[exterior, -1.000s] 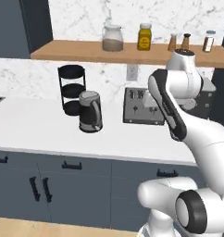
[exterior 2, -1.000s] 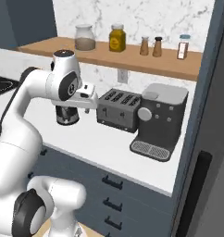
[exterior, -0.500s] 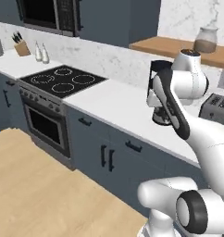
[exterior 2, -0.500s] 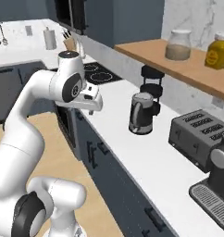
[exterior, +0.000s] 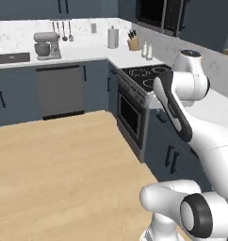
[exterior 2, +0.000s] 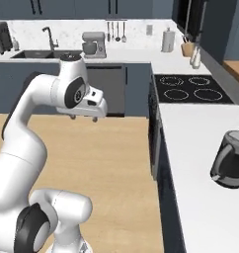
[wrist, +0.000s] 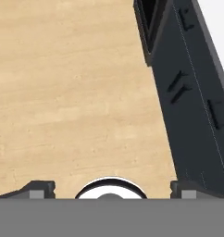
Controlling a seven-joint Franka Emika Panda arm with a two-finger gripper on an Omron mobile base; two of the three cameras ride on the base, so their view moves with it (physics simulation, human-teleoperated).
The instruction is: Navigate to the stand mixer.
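- One big change: whole scene has swung since a second ago — toaster and shelf jars gone from both base views, so the base has turned, not the things.
- Stand mixer (exterior: 46, 45) now in sight, on the far worktop (exterior: 78, 54) well ahead of the hand (wrist: 111, 187), near the sink (exterior 2: 35, 54).
- Kettle (exterior 2: 232, 158) left off to the side.
- Hand spread wide, nothing between its tips, wood floor (wrist: 72, 92) below.
- Judgement: heading found; open floor yet to cross.
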